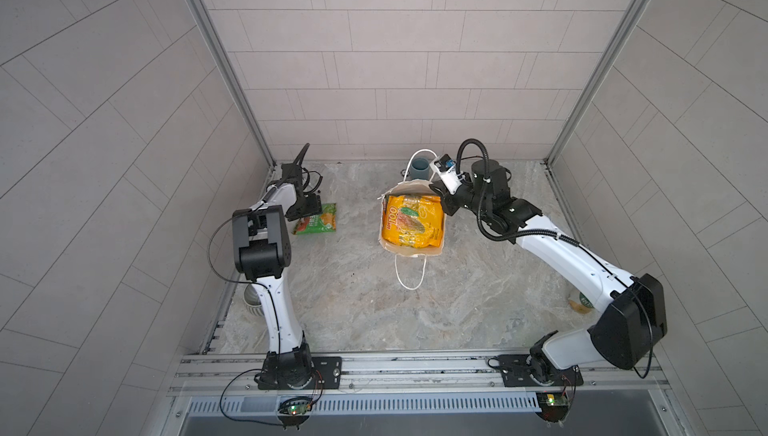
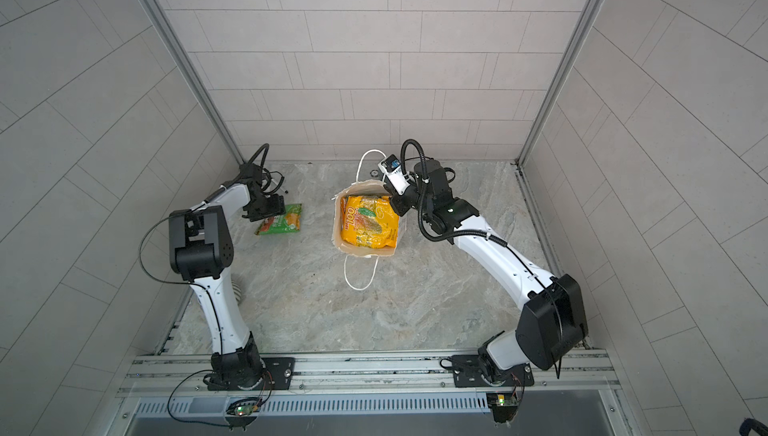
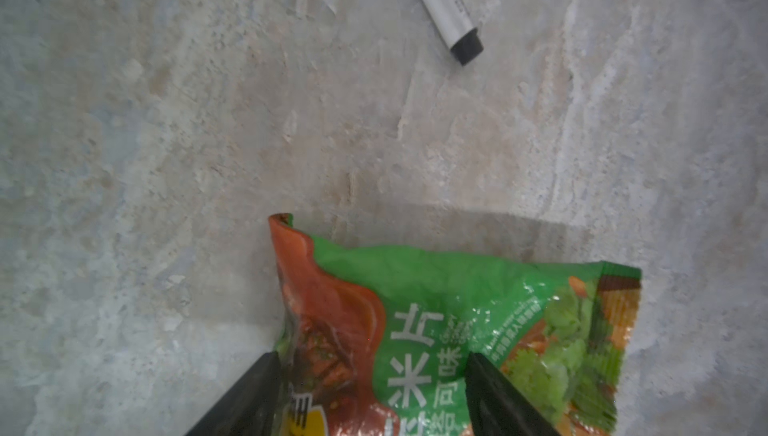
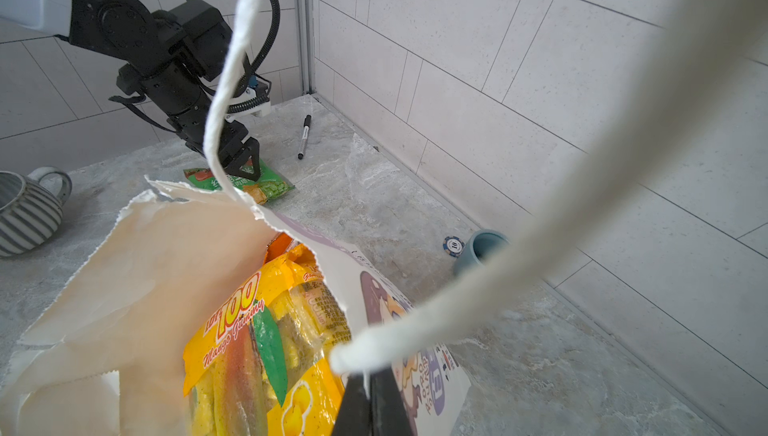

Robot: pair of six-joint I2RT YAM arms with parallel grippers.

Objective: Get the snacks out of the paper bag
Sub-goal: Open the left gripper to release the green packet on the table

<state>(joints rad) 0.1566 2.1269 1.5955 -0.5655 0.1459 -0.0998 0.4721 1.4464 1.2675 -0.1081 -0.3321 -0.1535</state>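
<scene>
Right gripper (image 4: 368,375) is pinched together on the far-right corner of the paper bag (image 1: 409,250) rim, by the root of the cord handle (image 4: 232,60). The bag stands mid-table, mouth up. Left gripper (image 3: 370,355) has its jaws apart, straddling the green packet (image 1: 318,224), which lies flat on the table (image 1: 353,309) at far left, out of the bag. The orange-yellow packet (image 1: 411,222) fills the bag mouth; can't tell if more sit under it.

Risks:
- The rim looks like thin, ragged paper, so any tug from the right arm could tear it or tip the bag.
- The wide, glossy packet may slip out of a pinch, or snag the walls and drag the bag.
- The marker pen (image 4: 304,136) lies near the left gripper and is easy to knock.
</scene>
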